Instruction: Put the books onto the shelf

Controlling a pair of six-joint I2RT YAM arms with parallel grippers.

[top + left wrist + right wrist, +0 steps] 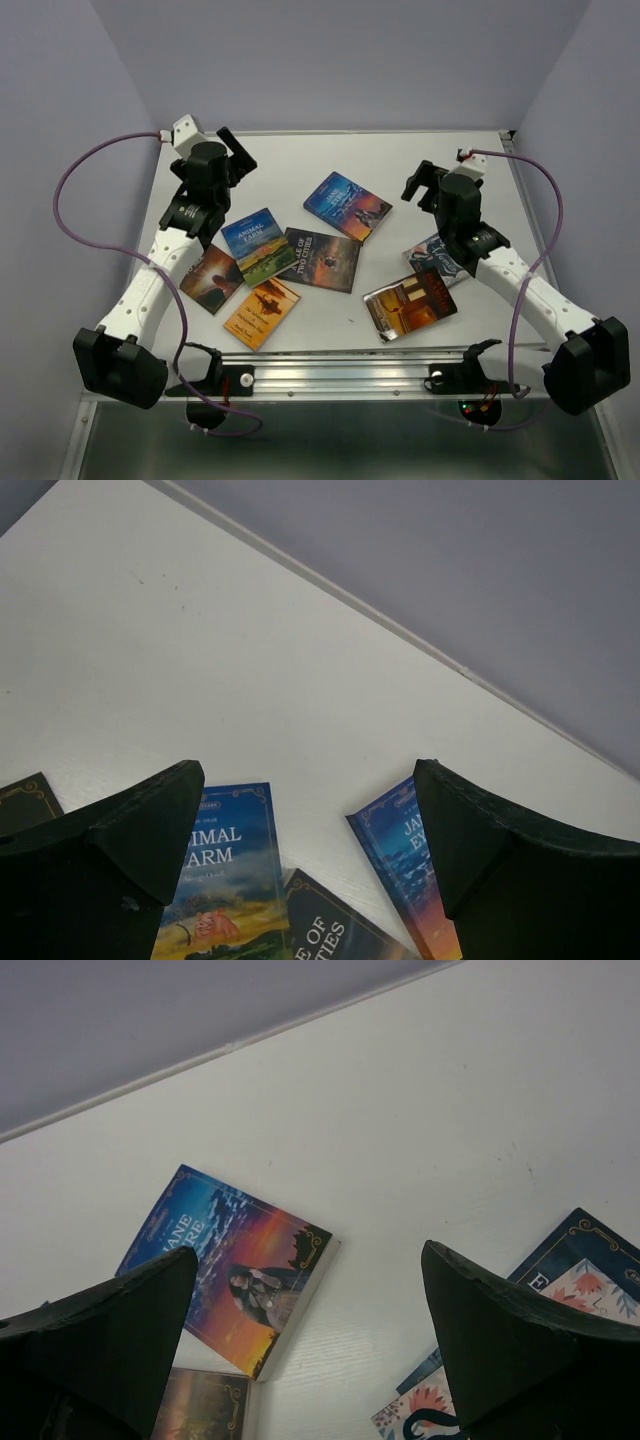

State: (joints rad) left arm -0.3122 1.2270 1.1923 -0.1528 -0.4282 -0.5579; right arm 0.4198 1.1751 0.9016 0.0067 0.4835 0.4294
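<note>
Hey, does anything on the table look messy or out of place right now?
The books lie flat, scattered at mixed angles; the Animal Farm book overlaps its dark neighbour, and the patterned one sits partly under the right arm. No damage shows.

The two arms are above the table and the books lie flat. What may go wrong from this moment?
The books are thin and lie flat, so the open left gripper may slide over a cover instead of catching an edge. The blue-green book touches the dark book; lifting one may drag the other. No shelf shows in any view.
</note>
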